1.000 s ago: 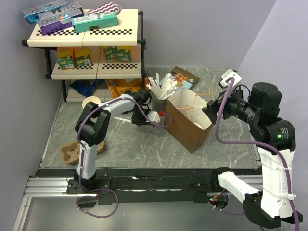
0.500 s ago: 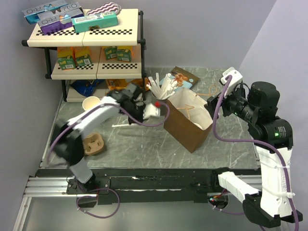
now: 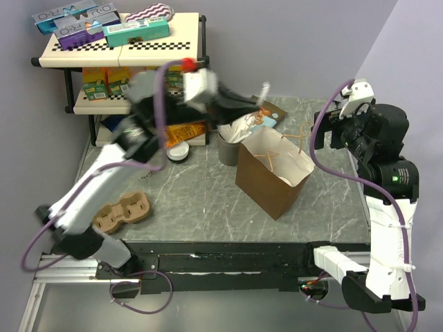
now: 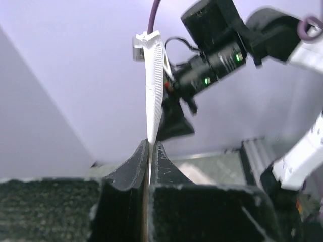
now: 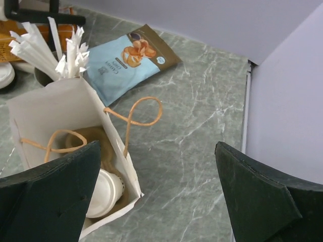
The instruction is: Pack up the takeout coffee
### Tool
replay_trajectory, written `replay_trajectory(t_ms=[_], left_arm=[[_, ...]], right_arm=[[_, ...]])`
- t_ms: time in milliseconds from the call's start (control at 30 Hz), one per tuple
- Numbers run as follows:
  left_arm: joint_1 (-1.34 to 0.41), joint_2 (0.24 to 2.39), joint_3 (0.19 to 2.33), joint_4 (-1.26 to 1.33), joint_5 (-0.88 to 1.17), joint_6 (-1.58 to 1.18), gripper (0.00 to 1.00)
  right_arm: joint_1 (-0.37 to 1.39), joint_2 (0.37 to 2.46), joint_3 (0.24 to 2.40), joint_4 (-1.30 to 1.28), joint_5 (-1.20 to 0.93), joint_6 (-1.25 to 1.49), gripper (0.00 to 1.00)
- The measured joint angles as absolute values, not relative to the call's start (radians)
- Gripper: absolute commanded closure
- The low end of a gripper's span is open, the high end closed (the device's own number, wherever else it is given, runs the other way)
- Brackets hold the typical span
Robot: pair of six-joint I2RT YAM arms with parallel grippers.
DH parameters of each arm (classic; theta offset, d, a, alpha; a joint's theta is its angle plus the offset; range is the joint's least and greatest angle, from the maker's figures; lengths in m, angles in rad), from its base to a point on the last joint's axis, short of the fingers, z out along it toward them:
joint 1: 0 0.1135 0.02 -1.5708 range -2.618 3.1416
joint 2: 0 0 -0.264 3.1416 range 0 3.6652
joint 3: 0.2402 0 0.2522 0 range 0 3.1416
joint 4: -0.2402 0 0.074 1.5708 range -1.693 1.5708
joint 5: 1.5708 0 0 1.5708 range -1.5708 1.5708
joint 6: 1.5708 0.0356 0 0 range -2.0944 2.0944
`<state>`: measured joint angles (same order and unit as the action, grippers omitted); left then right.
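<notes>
Clearly, the small off-white paper cup with a round white plastic lid (image 5: 103, 194) sits inside the brown paper bag (image 3: 266, 187). The left gripper (image 4: 150, 146), high above the table, is clenched on a white paper-wrapped straw (image 4: 154, 91). The right gripper (image 5: 157, 151) hangs above the bag, jaws wide apart, holding nothing.

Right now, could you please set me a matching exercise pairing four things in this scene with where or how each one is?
Things:
1 wrapped straw
2 takeout coffee
3 snack pouch
4 right gripper

States:
A open, empty
B inside the paper bag
C pinched by the left gripper
D flat on the table

Pairs: 1-C, 2-B, 3-D, 4-A.
</notes>
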<state>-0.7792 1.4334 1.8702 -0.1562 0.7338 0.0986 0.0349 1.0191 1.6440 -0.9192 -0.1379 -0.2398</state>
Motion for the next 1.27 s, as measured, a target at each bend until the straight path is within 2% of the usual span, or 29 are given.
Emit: replay_trajectory(t_ms=[133,367,433,500,600,700,967,1100,1267], left_arm=[[-0.849,1.641,1.933,0.027,0.700,-0.056,0.99],[-0.941,1.918,1.954,0.071,0.633,-0.178,0.99],[-0.956,1.942,1.952,0.078,0.622,-0.197,0.79],[-0.966,1.946,1.952,0.090,0.613,-0.205,0.52],[-0.972,1.944,1.953,0.123,0.603,-0.211,0.34],[-0.972,1.942,1.953,0.123,0.587,-0.211,0.23],[-0.957,1.831,1.950,-0.013,0.521,-0.088,0.01],[-0.910,1.687,1.917,-0.069,0.472,-0.057,0.01],[-0.743,1.522,1.885,-0.106,0.397,-0.031,0.01]], right_arm=[[0.026,1.014,1.644,-0.917,-0.123,-0.221,0.00],[0.016,0.973,1.646,-0.900,-0.077,-0.194,0.00],[0.012,0.977,1.667,-0.901,-0.059,-0.189,0.00],[0.012,0.983,1.699,-0.896,-0.045,-0.186,0.00],[0.012,0.985,1.718,-0.873,-0.047,-0.187,0.00],[0.012,0.984,1.718,-0.873,-0.061,-0.191,0.00],[0.010,0.988,1.741,-0.875,0.013,-0.145,0.00],[0.010,0.998,1.757,-0.875,0.088,-0.123,0.00],[0.010,1.005,1.782,-0.886,0.127,-0.106,0.00]])
